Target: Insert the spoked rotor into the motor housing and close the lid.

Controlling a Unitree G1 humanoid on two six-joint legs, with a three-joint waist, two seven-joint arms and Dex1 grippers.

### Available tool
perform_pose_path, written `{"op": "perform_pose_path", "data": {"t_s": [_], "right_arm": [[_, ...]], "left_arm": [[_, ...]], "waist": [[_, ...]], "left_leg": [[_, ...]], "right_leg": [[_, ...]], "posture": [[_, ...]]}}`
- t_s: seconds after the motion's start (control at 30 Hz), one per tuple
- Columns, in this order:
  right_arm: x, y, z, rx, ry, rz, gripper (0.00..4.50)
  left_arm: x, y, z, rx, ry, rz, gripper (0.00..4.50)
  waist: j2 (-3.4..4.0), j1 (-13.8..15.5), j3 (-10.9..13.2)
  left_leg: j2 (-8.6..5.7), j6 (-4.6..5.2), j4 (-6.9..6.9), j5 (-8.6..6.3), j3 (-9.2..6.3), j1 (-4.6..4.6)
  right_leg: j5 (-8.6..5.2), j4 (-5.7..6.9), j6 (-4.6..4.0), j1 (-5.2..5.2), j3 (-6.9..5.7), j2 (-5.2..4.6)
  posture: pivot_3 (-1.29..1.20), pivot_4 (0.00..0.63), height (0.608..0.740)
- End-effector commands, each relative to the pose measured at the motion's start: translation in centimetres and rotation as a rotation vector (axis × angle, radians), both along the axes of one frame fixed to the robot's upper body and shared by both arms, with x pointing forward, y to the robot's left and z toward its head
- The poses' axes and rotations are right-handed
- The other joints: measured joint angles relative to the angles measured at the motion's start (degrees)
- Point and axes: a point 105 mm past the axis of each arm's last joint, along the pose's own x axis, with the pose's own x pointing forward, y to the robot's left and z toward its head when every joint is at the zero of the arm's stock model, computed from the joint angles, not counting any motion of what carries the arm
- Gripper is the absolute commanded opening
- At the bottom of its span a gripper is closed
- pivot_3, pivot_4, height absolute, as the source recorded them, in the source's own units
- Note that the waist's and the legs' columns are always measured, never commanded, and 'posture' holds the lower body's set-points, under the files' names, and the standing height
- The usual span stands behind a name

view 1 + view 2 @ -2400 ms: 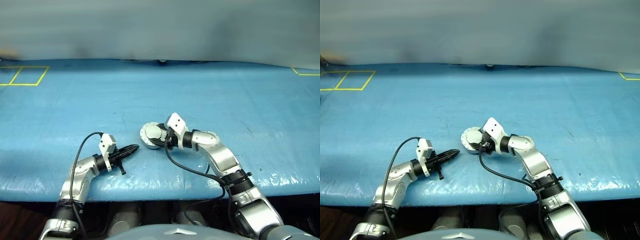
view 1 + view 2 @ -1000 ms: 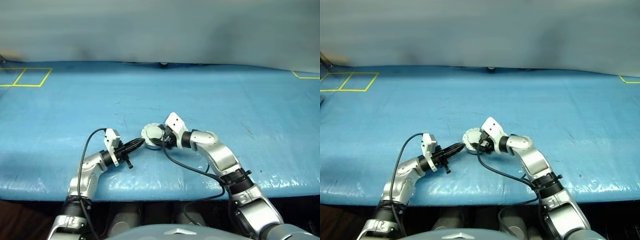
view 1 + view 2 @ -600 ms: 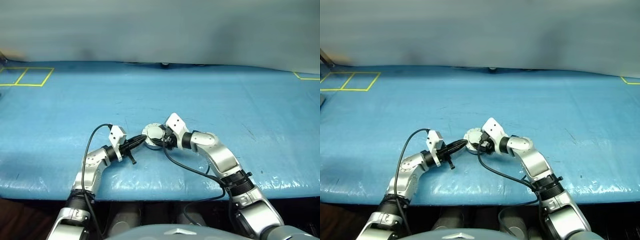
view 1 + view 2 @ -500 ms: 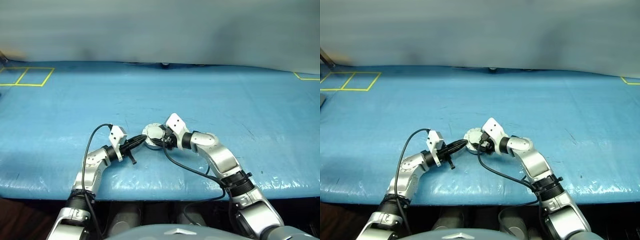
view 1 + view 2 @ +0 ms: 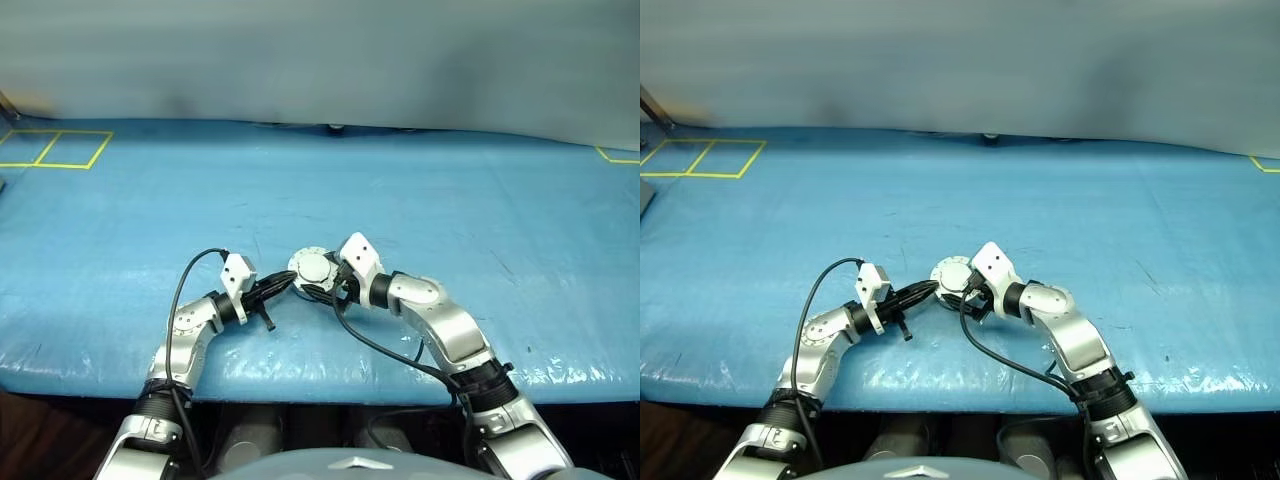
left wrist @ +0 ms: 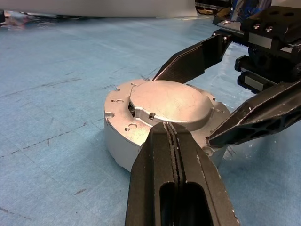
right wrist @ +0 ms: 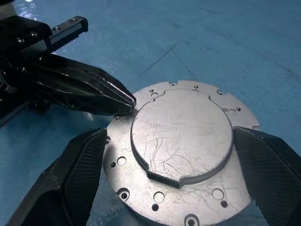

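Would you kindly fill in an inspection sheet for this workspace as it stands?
Surface: blue table cover, scuffed, with yellow taped squares at its far left corner.
Job's things: motor housing standing on the cover, lid closed flat on top; rotor hidden.
Clutter: nothing seen.
Grippers: left gripper shut, tips at the housing's rim; right gripper open, one finger on either side of the housing.
Cables: a black cable loops over the left wrist, another trails from the right.
Surroundings: grey wall behind.

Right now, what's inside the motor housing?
Nothing inside shows: the lid lies shut over the motor housing, covering its interior. The left end effector, shut, touches the rim.
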Motion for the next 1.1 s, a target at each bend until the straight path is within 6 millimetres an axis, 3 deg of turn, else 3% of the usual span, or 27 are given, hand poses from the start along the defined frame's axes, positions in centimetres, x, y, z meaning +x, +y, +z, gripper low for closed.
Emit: {"op": "perform_pose_path", "data": {"t_s": [0.03, 0.17, 0.43, 0.57, 0.77, 0.87, 1.1], "right_arm": [[0.1, -0.7, 1.6, 0.104, 0.013, -0.078, 4.46], [0.6, -2.1, 2.5, 0.198, 0.047, -0.194, 4.46], [-0.2, -4.6, 0.6, 0.426, 0.304, -0.337, 4.46], [-1.5, -3.8, -0.1, 0.603, 0.469, -0.32, 4.46], [-2.3, -2.1, -1.0, 0.712, 0.601, -0.302, 4.46], [-2.1, -2.1, -1.0, 0.756, 0.62, -0.316, 3.91], [-1.9, -2.4, -0.6, 0.811, 0.627, -0.315, 1.65]], "left_arm": [[-0.6, -0.1, -1.7, 0.025, 0.064, -0.009, 0.0], [-0.7, -0.1, -1.9, 0.024, 0.067, -0.012, 0.0], [-0.9, -0.1, -2.1, 0.026, 0.068, -0.015, 0.0], [-0.9, 0.0, -2.3, 0.028, 0.072, -0.015, 0.0], [-0.9, 0.1, -2.4, 0.033, 0.067, -0.012, 0.0], [-0.8, 0.1, -2.5, 0.034, 0.065, -0.012, 0.0], [-0.9, 0.2, -2.7, 0.037, 0.068, -0.013, 0.0]], "waist": [[0.05, 0.06, 0.04], [0.2, 0.22, 0.16], [0.38, 0.47, 0.29], [0.4, 0.46, 0.3], [0.43, 0.31, 0.31], [0.44, 0.3, 0.32], [0.47, 0.29, 0.32]], "left_leg": [[0.0, 0.02, -0.03, -0.01, -0.01, -0.03], [-0.02, 0.09, -0.04, -0.05, -0.01, -0.21], [-0.05, 0.41, -0.07, -0.13, 0.01, -0.28], [-0.05, 0.42, -0.08, -0.13, 0.0, -0.28], [-0.05, 0.42, -0.09, -0.15, 0.01, -0.27], [-0.05, 0.42, -0.09, -0.15, 0.01, -0.27], [-0.06, 0.44, -0.09, -0.13, 0.01, -0.27]], "right_leg": [[0.02, -0.08, 0.03, 0.0, -0.01, 0.0], [0.14, -0.25, 0.23, -0.09, 0.0, 0.0], [0.18, -0.29, 0.32, -0.15, -0.02, -0.06], [0.14, -0.29, 0.32, -0.15, -0.03, -0.07], [0.11, -0.29, 0.3, -0.14, -0.02, -0.08], [0.1, -0.3, 0.28, -0.14, -0.02, -0.08], [0.12, -0.28, 0.32, -0.15, -0.03, -0.08]], "posture": [[0.0, 0.15, 0.74], [0.0, 0.15, 0.74], [0.0, 0.15, 0.74], [0.0, 0.15, 0.74], [0.0, 0.15, 0.74], [0.0, 0.15, 0.74], [0.0, 0.15, 0.74]]}}
